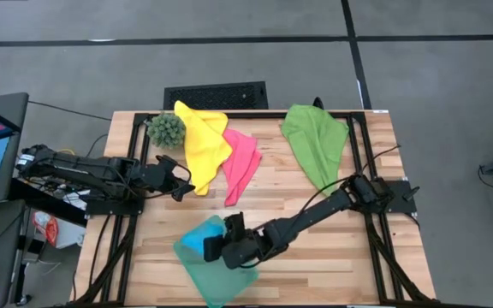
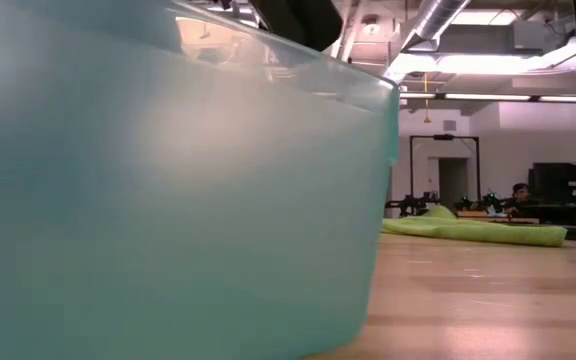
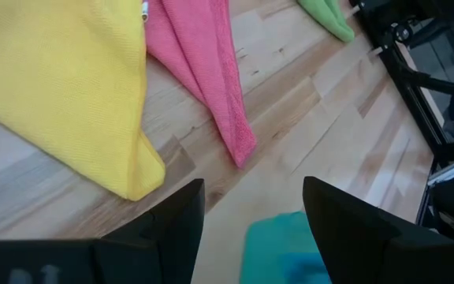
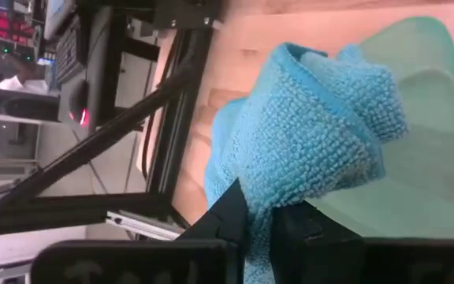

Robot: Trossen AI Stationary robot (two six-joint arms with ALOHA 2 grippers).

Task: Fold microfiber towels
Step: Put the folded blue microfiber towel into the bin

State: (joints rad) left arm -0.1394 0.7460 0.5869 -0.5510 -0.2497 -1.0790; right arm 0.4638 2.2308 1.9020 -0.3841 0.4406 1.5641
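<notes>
A bunched blue towel (image 1: pixel 197 242) (image 4: pixel 314 118) sits at the left part of the translucent teal tray (image 1: pixel 229 282) near the table's front edge. My right gripper (image 1: pixel 216 246) (image 4: pixel 262 217) reaches over the tray from the right and is shut on the towel. The yellow towel (image 1: pixel 202 145) (image 3: pixel 61 87), pink towel (image 1: pixel 242 162) (image 3: pixel 203 71) and green towel (image 1: pixel 315 141) lie crumpled on the far half of the table. My left gripper (image 1: pixel 181 186) (image 3: pixel 251 189) hangs open by the yellow towel's near corner, touching nothing. My right gripper pinches a bunched fold of the blue towel (image 4: pixel 257 237) in the narrow gap between its two fingers; several layers seem caught. The fingers slant down from the table's right side. The rest of the towel stands heaped ahead of the fingertips over the tray.
A small spiky green plant (image 1: pixel 167 128) stands at the far left corner beside the yellow towel. The tray wall (image 2: pixel 168 200) fills most of the low view, with the green towel (image 2: pixel 473 232) beyond it. Bare wood lies between the tray and the green towel.
</notes>
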